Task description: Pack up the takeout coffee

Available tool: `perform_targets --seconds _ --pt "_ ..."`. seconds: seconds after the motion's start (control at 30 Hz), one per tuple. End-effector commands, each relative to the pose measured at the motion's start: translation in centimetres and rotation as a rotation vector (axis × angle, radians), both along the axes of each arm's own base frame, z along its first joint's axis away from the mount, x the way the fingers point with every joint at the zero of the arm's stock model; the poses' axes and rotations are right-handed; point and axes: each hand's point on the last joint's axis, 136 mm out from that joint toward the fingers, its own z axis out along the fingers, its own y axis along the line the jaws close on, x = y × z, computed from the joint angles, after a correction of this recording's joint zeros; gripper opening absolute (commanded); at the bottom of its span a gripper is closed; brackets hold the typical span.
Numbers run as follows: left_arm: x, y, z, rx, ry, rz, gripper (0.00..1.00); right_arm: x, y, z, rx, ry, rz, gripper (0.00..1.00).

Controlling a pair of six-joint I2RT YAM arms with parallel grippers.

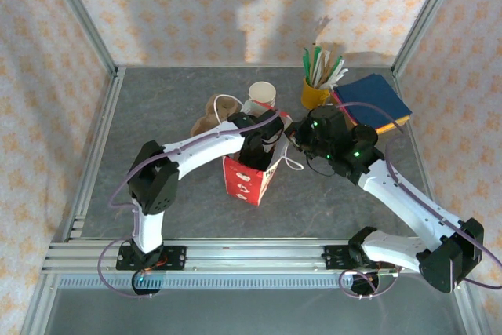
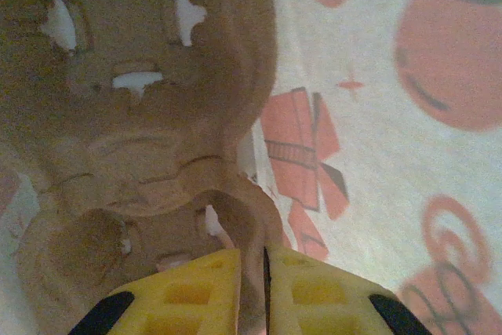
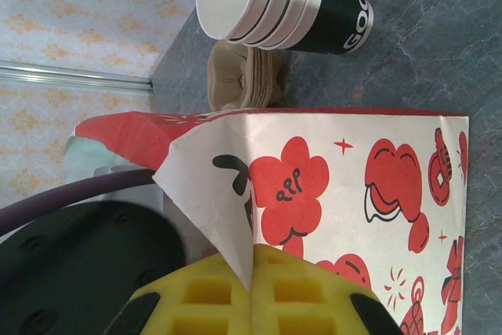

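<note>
Right pincer [image 3: 252,288] pinching bag [image 3: 353,186] rim, left pincer [image 2: 251,288] down inside, gripping carrier [image 2: 141,131]

Grey mottled table top [image 1: 157,100] lying bare along left side and near edge. Red-and-white printed paper bag [image 1: 249,182] standing near centre front, mouth facing up. Behind it, nested takeout cups [image 1: 262,93] (pale above, black below) sitting just beside stack of brown pulp cup carriers [image 1: 210,115]. Yellow mug [image 1: 314,96] holding sticks standing at back right. Blue flat stack [image 1: 372,98] lying just beside mug, yellow and orange layers peeking out underneath.
</note>
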Motion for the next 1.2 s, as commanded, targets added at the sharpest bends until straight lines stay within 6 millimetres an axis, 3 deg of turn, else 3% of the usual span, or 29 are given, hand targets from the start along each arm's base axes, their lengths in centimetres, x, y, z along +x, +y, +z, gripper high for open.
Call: perform_targets --seconds 0.0,0.43,0.73,0.9,1.17 --pt "-0.2 -0.1 -1.7 0.011 0.03 -0.02 0.19 0.4 0.2 2.3 0.047 -0.056 -0.003 0.0" --pt "-1.1 0.3 -4.1 0.032 0.081 -0.022 0.18 0.5 0.3 3.5 0.066 -0.083 0.004 0.0" --pt "-1.0 0.6 -5.0 0.044 0.088 -0.012 0.18 0.2 1.4 5.7 0.121 -0.128 0.064 0.0" --pt "-0.7 0.8 -5.1 0.051 0.084 -0.005 0.18 0.0 1.1 7.1 0.125 -0.163 0.06 0.0" --pt "-0.6 0.7 -5.0 0.042 0.083 0.002 0.18 0.0 1.0 6.5 0.115 -0.153 0.062 0.0"
